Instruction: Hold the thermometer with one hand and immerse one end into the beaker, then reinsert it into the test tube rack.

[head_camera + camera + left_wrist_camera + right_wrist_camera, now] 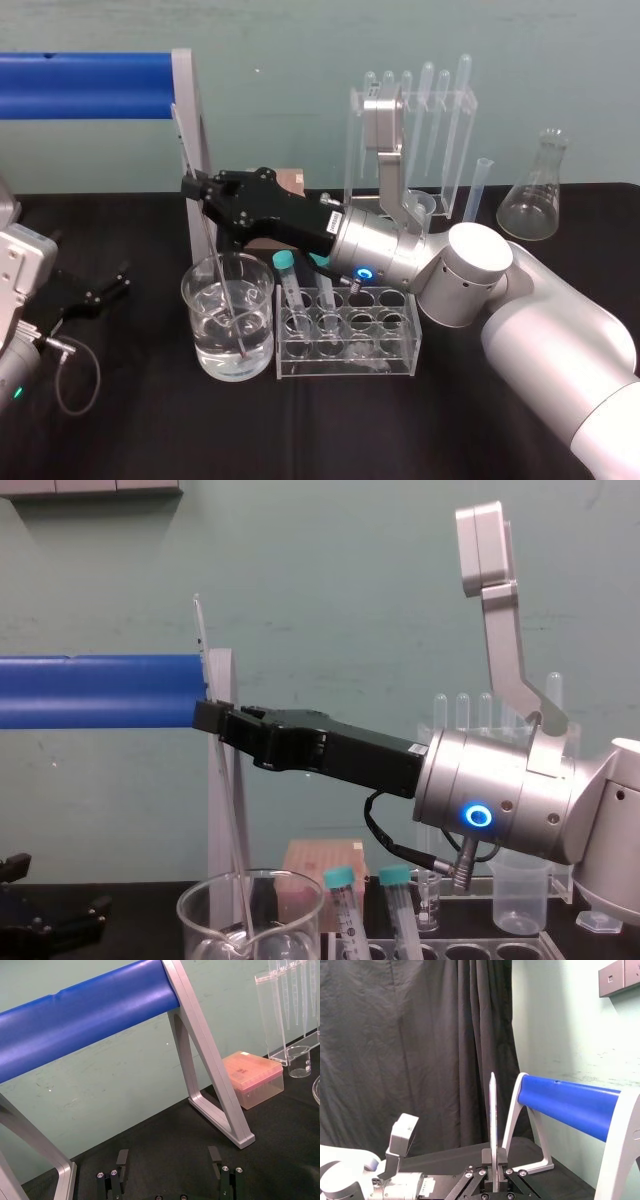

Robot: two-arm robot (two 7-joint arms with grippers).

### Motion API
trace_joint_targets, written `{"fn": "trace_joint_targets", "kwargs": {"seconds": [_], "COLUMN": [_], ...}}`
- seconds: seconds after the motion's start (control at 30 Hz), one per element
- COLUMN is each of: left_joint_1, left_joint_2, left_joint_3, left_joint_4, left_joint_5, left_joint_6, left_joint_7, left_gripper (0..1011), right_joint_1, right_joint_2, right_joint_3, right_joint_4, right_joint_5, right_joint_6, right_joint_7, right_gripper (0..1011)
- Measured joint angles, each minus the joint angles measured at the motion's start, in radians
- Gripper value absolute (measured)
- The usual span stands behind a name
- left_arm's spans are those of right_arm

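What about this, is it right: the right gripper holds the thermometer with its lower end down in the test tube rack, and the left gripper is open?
No. The head view shows the thermometer with its lower end in the beaker, not the test tube rack. The right gripper does hold it, and the left gripper is open.

Even, bright light, seemingly from overhead, leaves soft glare on the beaker [262, 330].

Our right gripper [190, 187] reaches left, clamped on the thermometer [493, 1120]; our left gripper [112, 282] rests low at left, fingers apart.
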Motion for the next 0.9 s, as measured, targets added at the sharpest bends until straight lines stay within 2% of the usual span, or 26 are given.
{"fn": "trace_joint_targets", "kwargs": {"seconds": [0.9], "left_joint_1": [0.0], "left_joint_2": [0.0], "left_joint_3": [0.0], "left_joint_4": [0.0], "left_joint_5": [0.0], "left_joint_6": [0.0], "left_joint_7": [0.0], "left_gripper": [1008], "right_joint_1": [-0.003], "right_joint_2": [0.007], "right_joint_3": [-0.004], "right_joint_4": [-0.008], "right_joint_5": [0.001], "right_joint_6": [0.004], "right_joint_7": [0.001], "right_gripper": [55]}}
